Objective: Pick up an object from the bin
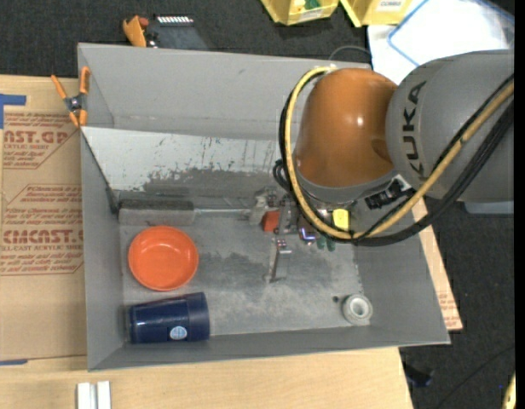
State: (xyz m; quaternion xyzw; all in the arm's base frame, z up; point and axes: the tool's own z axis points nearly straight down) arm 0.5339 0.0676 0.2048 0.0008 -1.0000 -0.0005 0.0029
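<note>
My gripper hangs below the arm's orange dome, over bare bin floor near the middle of the bin, and touches none of the loose things. An orange round bowl sits upright to its left, about a bowl's width away. A dark blue cylindrical cup lies on its side along the bin's front left wall. A small grey-white tape roll lies flat at the front right, below and to the right of the gripper.
The arm with its cables covers the bin's back right part. The bin's slanted walls rise at the back and left. Bare scuffed floor lies between the bowl and the tape roll.
</note>
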